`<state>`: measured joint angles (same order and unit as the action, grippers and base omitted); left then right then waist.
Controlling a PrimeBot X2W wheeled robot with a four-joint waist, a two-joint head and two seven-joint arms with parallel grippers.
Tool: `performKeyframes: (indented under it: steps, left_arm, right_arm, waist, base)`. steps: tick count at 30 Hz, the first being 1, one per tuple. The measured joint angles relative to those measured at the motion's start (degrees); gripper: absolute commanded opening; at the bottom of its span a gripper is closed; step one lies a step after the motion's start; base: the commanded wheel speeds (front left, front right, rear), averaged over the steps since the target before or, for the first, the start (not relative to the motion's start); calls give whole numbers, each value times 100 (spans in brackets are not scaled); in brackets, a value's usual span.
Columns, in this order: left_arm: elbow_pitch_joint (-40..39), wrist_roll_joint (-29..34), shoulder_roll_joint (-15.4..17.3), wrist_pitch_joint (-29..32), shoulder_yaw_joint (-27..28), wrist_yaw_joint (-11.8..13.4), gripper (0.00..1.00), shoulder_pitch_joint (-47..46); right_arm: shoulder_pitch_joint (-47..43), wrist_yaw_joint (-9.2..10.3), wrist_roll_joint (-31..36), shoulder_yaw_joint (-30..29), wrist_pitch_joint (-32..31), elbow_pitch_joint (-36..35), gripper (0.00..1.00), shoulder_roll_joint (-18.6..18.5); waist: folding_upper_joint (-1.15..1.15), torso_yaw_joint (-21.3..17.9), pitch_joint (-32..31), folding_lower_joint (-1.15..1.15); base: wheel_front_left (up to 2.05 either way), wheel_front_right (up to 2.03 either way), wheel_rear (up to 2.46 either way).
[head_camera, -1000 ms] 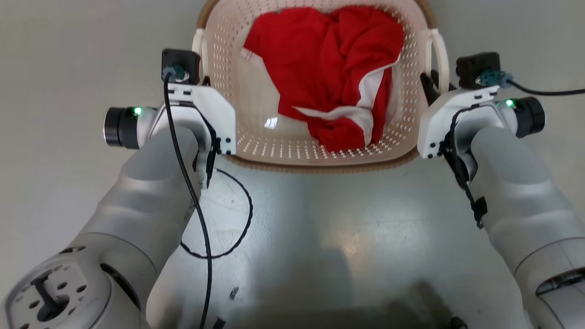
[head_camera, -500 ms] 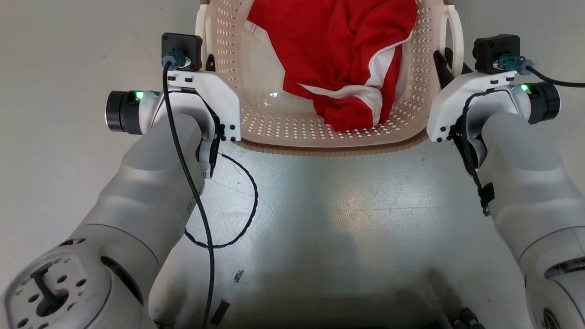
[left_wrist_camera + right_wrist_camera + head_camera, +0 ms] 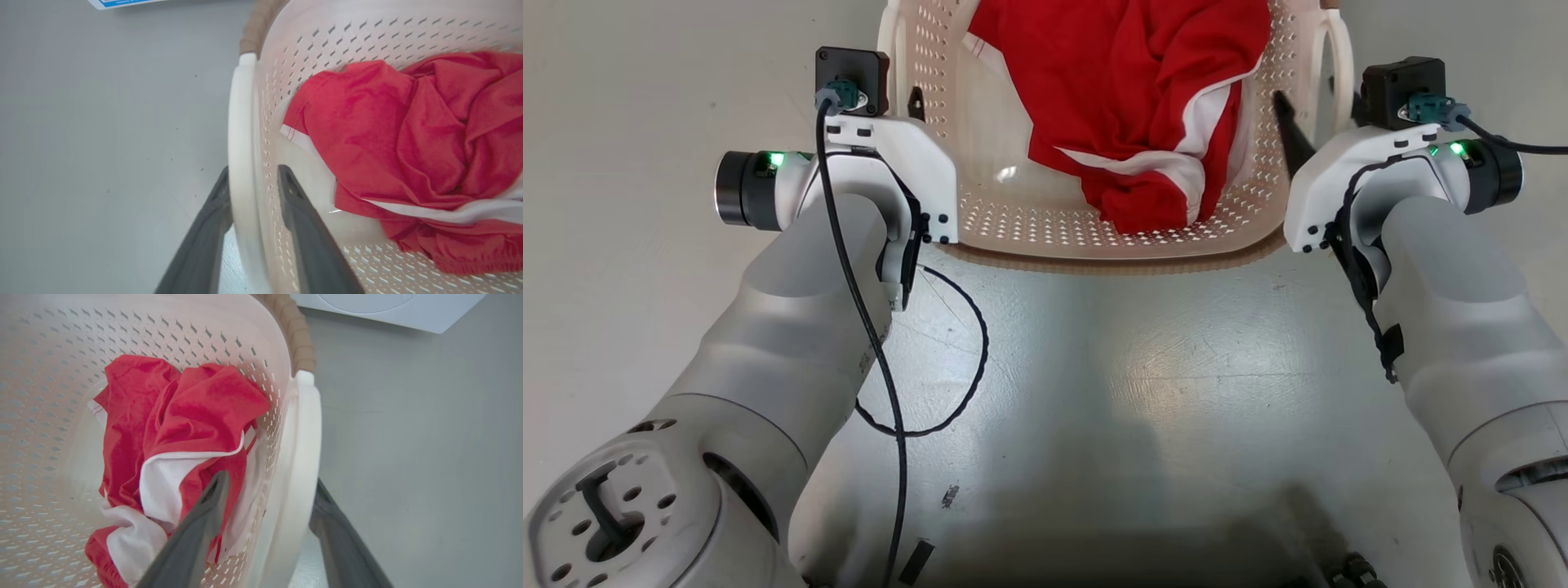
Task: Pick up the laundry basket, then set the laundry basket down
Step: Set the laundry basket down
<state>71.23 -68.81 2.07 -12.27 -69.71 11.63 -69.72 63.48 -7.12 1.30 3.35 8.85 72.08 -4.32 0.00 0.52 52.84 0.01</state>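
The laundry basket is cream, perforated and brown-rimmed, and it stands on the grey floor at the top centre of the head view with a red and white garment inside. My left gripper straddles its left loop handle: one finger is outside and the other inside the wall, loosely apart. My right gripper stands wide open astride the right handle, with its inner finger over the garment and its outer finger clear of the handle.
A white washing machine stands beyond the basket's far right corner. A black cable loops over the floor under my left forearm. Grey floor lies on both sides of the basket.
Both grippers have opened off the handles, and each inner finger has swung inward over the basket wall. The view shifted earlier as the camera moved, and the basket has stayed in place since.
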Motion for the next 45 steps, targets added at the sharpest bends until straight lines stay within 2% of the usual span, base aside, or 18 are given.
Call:
performKeyframes:
  steps: [1, 2, 13, 15, 16, 17, 20, 27, 30, 36, 40, 43, 45]
  left_arm:
    - [0, -7, 1, 15, -3, 16, 77, 0]
    - [0, -33, -3, 15, -3, 57, 100, 0]
    - [27, -79, -7, 16, -29, 145, 100, 0]
    - [83, 197, 2, 883, -258, -37, 100, 15]
    - [104, 178, -1, 860, 10, 19, 100, 29]
    - [108, -282, -51, 35, 498, 334, 100, 50]
    - [120, -493, -23, -190, 776, 450, 100, 118]
    - [92, -315, 40, -220, 1065, 357, 100, 379]
    - [34, -48, 88, -237, 1248, 522, 100, 474]
    - [-101, 319, 142, -237, 1673, 500, 100, 1009]
    - [-286, 625, 167, -237, 2092, 439, 100, 1279]
    - [-609, 1017, 202, -238, 2508, 291, 100, 1523]
    - [-858, 1428, 212, -237, 2797, 288, 100, 1697]
  right_arm:
    - [0, 0, 26, -21, 0, -18, 100, 8]
    - [-1, 0, 52, -57, 3, -32, 100, 11]
    - [-1, 0, 240, -382, 75, -89, 100, 12]
    - [-7, 0, 293, -493, 98, -96, 100, 21]
    - [-14, 0, 335, -553, 140, -102, 100, 21]
    - [-24, 0, 399, -642, 160, -118, 100, 15]
    - [-107, -1, 516, -792, 258, -155, 100, 18]
    - [-253, -1, 472, -833, 427, -109, 100, 27]
    - [-365, 0, 352, -712, 437, -70, 100, 27]
    - [-598, -1, 26, -399, 498, -27, 100, 30]
    - [-849, -1, -179, -212, 536, -56, 100, 33]
    - [-1032, -1, -276, -115, 536, -169, 100, 35]
    - [-1173, -1, -303, -97, 536, -336, 100, 35]
  waist:
    - [0, -3, -11, 0]
    - [0, -4, -22, 0]
    - [0, -55, -140, 0]
    - [0, -84, -182, 0]
    - [0, -94, -212, 0]
    - [0, -91, -243, 0]
    - [0, -86, -376, 0]
    - [0, -100, -797, 0]
    - [0, -104, -1014, 0]
    - [0, -129, -1477, 0]
    - [0, -136, -1814, 0]
    - [0, -125, -2059, 0]
    - [0, -109, -2216, 0]
  base:
    - [0, 0, 0]
    - [0, 0, 0]
    - [0, 0, 0]
    - [0, 0, 0]
    - [0, 0, 0]
    - [0, 0, 0]
    - [0, 0, 0]
    - [0, 0, 0]
    - [0, 0, 0]
    - [0, 0, 0]
    - [0, 0, 0]
    - [0, 0, 0]
    - [0, 0, 0]
